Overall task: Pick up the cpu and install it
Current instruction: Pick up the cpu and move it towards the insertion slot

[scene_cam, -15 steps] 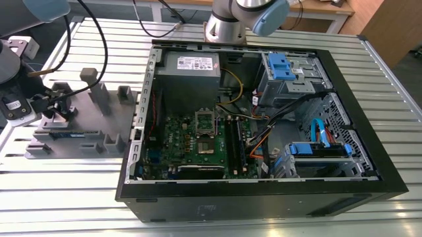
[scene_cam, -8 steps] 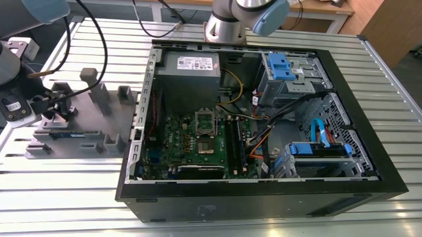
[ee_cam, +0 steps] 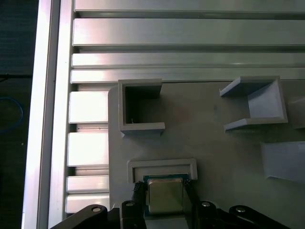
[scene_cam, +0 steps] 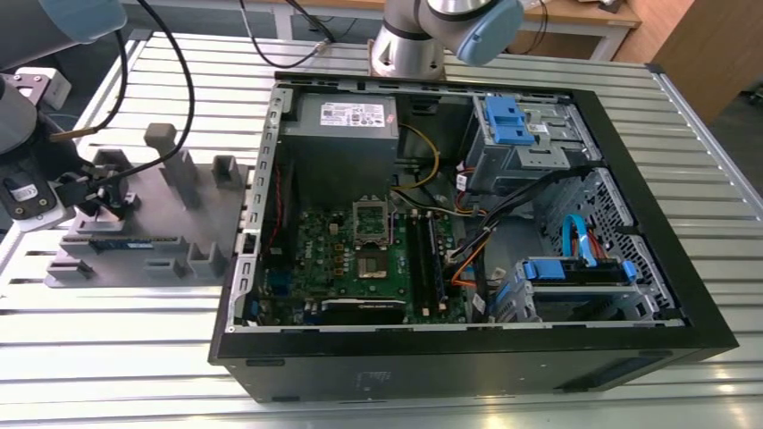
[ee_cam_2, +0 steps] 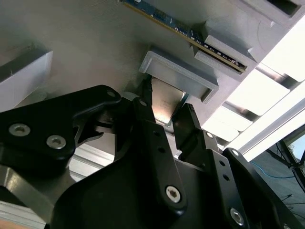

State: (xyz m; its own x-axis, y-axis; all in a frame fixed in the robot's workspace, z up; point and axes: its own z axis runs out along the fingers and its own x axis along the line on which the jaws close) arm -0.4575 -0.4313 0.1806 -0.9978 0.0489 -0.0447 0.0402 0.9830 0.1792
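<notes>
Black claw (ee_cam: 164, 190) is pinching the cpu (ee_cam: 164, 199) by two opposite edges, as both wrist views are showing. The chip is sitting in a shallow pocket on the grey tray (ee_cam: 209, 138), lying beside the open computer case (scene_cam: 477, 223), on the exterior view's left.

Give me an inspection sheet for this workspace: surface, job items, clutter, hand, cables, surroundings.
Surface: slatted metal table carrying a grey tray and an open computer case.
Job's things: cpu sits in its holder on the tray; motherboard lies in the case.
Clutter: memory stick on the tray.
Hand: hand down at the cpu.
Cables: black cables near the arm; coloured wires inside the case.
Surroundings: wooden furniture beyond the table.
</notes>
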